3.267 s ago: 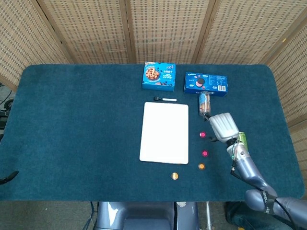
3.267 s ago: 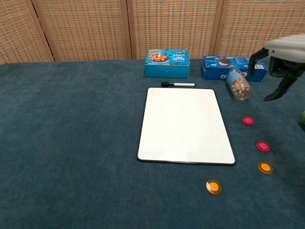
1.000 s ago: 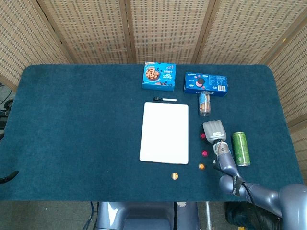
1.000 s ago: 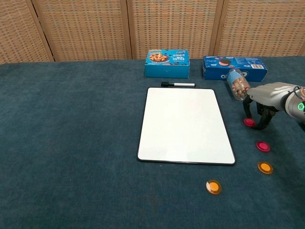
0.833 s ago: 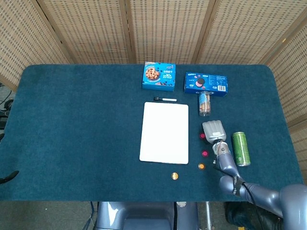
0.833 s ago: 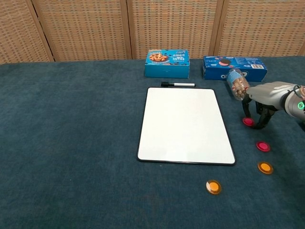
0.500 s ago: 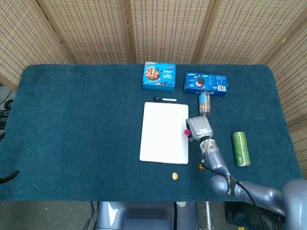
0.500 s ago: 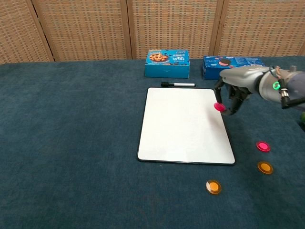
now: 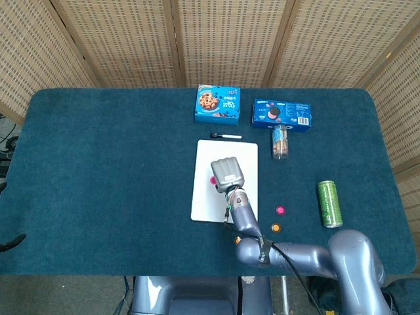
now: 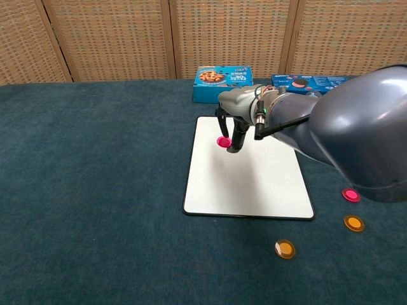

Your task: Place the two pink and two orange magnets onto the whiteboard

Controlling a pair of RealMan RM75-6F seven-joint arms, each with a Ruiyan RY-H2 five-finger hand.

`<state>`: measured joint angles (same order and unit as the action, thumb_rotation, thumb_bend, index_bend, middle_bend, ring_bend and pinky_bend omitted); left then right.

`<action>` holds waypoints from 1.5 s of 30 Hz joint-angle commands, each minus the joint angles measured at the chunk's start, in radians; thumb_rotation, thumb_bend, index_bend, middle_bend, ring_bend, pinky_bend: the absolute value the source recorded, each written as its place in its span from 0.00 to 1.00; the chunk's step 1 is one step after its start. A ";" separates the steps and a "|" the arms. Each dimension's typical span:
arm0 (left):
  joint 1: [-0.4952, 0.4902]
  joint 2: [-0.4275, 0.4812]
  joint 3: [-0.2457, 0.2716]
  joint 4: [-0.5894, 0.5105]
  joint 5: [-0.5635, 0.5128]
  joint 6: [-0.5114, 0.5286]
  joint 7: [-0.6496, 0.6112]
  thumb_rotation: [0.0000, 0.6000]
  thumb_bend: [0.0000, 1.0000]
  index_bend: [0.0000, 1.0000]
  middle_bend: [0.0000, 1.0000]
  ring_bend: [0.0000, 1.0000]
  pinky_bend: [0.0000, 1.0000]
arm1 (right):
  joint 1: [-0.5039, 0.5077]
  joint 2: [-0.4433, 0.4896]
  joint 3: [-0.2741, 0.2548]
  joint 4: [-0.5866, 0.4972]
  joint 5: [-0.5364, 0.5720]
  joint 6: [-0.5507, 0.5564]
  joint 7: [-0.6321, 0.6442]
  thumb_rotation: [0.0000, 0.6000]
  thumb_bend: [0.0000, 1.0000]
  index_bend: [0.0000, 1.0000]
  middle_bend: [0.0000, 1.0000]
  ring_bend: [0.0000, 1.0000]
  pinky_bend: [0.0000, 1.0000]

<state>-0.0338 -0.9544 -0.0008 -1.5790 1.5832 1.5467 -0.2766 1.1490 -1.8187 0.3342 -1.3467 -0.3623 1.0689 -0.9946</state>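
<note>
Chest view shows a pink magnet (image 10: 223,142) pinched in my right robot hand (image 10: 233,121), my fingers (image 10: 238,135) pointing down and closed on it over the far left part of the whiteboard (image 10: 248,181). I cannot tell whether the magnet touches the board or hangs just above it. From the head view the back of that robot hand (image 9: 227,172) covers most of the magnet, and only a pink edge (image 9: 213,180) peeks out at its left side, over the white sheet (image 9: 207,200).

The second pink magnet (image 10: 350,194) lies on the table (image 10: 95,190) to the right of the whiteboard, well apart from it. Just nearer than it sits one orange magnet (image 10: 353,223). The other orange magnet (image 10: 285,248) lies near the whiteboard's near right corner, off the board. All three are flat on the dark blue cloth.

A black marker (image 9: 226,136) lies along the far edge of the whiteboard. Beyond it stand a blue cookie box (image 9: 218,105) and, to its right, a longer blue biscuit box (image 9: 281,114). A tube of snacks (image 9: 280,142) lies on its side just near the longer box. A green can (image 9: 329,203) lies on the table far to the right. Behind the table stands a woven screen (image 9: 223,39).

My left robot hand shows only in part, at the left edge of the head view.
</note>
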 commanded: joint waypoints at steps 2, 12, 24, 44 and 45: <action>-0.002 0.007 0.004 0.004 0.005 -0.003 -0.018 1.00 0.00 0.00 0.00 0.00 0.00 | 0.009 -0.008 -0.003 -0.016 -0.010 0.046 -0.020 1.00 0.18 0.18 0.96 0.97 1.00; -0.001 0.009 0.017 0.005 0.028 0.002 -0.024 1.00 0.00 0.00 0.00 0.00 0.00 | -0.140 0.215 -0.129 -0.311 -0.171 0.162 0.039 1.00 0.24 0.30 0.96 0.97 1.00; 0.006 -0.001 0.032 0.000 0.065 0.026 0.010 1.00 0.00 0.00 0.00 0.00 0.00 | -0.370 0.392 -0.352 -0.372 -0.374 0.162 0.244 1.00 0.35 0.41 0.96 0.97 1.00; 0.005 -0.011 0.037 -0.007 0.065 0.023 0.048 1.00 0.00 0.00 0.00 0.00 0.00 | -0.480 0.342 -0.392 -0.242 -0.542 0.103 0.348 1.00 0.36 0.41 0.96 0.97 1.00; 0.005 -0.011 0.037 -0.007 0.065 0.023 0.048 1.00 0.00 0.00 0.00 0.00 0.00 | -0.484 0.337 -0.393 -0.233 -0.547 0.102 0.347 1.00 0.36 0.41 0.96 0.97 1.00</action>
<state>-0.0285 -0.9656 0.0361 -1.5858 1.6480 1.5701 -0.2288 0.6699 -1.4759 -0.0585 -1.5867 -0.9033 1.1735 -0.6476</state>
